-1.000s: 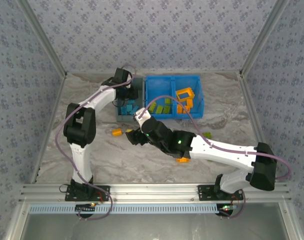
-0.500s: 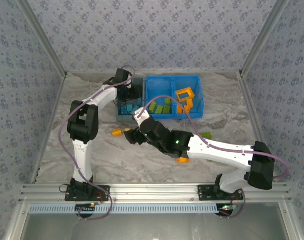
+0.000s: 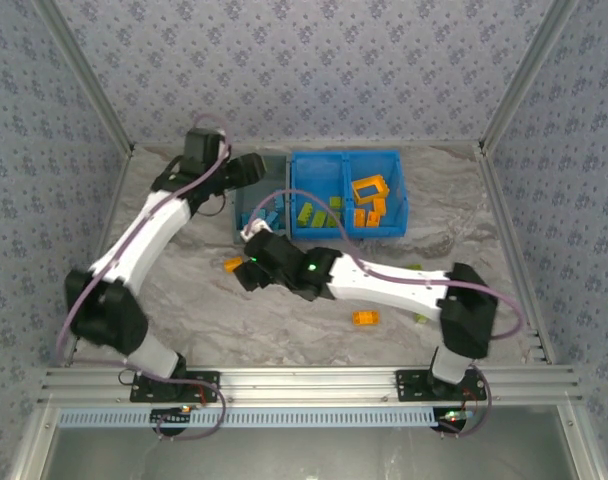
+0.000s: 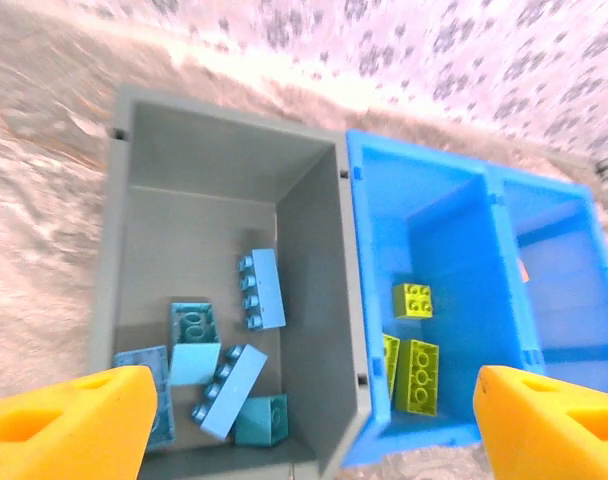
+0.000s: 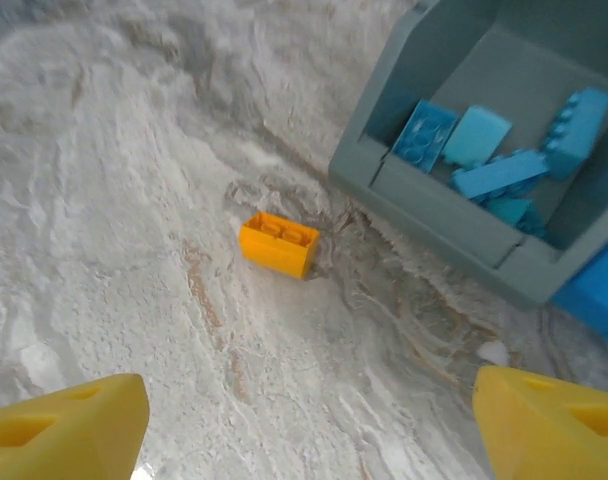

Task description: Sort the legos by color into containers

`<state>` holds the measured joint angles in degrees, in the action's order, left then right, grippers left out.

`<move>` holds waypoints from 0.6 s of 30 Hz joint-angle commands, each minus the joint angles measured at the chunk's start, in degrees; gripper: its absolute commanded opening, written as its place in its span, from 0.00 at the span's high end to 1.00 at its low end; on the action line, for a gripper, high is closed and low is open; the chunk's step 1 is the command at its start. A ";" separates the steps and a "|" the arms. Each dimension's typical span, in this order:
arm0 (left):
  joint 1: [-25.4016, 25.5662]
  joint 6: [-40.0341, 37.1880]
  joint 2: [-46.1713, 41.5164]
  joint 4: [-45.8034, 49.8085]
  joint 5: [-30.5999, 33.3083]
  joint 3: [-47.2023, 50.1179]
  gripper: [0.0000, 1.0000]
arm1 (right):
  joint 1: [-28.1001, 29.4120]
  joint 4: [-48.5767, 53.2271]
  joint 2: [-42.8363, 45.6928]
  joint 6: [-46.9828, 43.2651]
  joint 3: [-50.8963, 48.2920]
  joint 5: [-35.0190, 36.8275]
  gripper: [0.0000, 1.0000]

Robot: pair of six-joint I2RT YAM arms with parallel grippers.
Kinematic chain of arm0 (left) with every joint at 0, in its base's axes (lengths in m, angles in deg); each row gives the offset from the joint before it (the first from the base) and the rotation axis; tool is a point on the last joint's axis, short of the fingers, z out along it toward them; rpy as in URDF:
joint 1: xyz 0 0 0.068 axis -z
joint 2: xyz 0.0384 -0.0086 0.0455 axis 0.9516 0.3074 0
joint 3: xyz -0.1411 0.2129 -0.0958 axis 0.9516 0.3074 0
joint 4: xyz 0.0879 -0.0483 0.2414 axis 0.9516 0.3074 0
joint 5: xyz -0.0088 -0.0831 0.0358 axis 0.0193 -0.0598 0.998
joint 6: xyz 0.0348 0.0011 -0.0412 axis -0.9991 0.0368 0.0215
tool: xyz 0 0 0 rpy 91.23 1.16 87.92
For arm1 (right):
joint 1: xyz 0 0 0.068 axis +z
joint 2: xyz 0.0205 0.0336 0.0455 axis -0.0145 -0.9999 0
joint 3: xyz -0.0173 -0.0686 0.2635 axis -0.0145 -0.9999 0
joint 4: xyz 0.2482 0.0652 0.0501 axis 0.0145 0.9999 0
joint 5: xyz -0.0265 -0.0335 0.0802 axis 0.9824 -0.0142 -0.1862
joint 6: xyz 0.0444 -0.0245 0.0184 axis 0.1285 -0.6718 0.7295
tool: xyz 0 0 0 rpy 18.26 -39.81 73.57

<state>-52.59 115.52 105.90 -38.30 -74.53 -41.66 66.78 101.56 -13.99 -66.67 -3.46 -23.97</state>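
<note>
Over the grey-blue container (image 4: 346, 300) my left gripper (image 4: 319, 420) (image 3: 250, 170) hangs open, with nothing between its orange fingers (image 4: 69, 425). Several blue legos (image 4: 262, 290) lie inside that container. Lime green legos (image 4: 420, 375) lie in the left compartment of the bright blue container (image 4: 444, 250) (image 3: 346, 165), and orange ones (image 3: 369, 190) in its right compartment. My right gripper (image 5: 309, 420) (image 3: 246, 272) is open above the table, just short of a loose orange lego (image 5: 277, 243) (image 3: 233, 264) that lies beside the grey-blue container (image 5: 434, 205).
Another orange lego (image 3: 365, 317) lies on the marble table near the middle front. Two green legos (image 3: 414, 268) (image 3: 421, 318) lie by the right arm. The metal frame rail (image 3: 304, 382) runs along the near edge, and papered walls close in the sides.
My left gripper has opened and risen from the grey-blue container, its elbow swinging left. My right gripper has slid left toward the loose orange lego and opened wider.
</note>
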 commanded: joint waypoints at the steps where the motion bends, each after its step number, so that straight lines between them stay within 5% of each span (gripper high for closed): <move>1: 0.00 0.06 -11.32 5.59 6.78 6.55 0.13 | -0.22 12.26 -8.55 1.55 9.04 -2.10 0.08; 11: 0.07 1.79 -49.38 17.32 11.78 25.17 0.02 | -0.91 16.58 -29.04 17.02 28.11 -4.81 0.00; 18: 0.09 3.72 -66.08 28.12 10.94 26.69 0.01 | -2.89 21.22 -38.55 20.47 39.06 -5.17 0.04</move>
<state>-52.59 117.95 42.34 -16.55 -64.31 -14.76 64.90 118.67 -49.97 -49.42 32.30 -29.06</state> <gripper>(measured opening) 0.993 0.973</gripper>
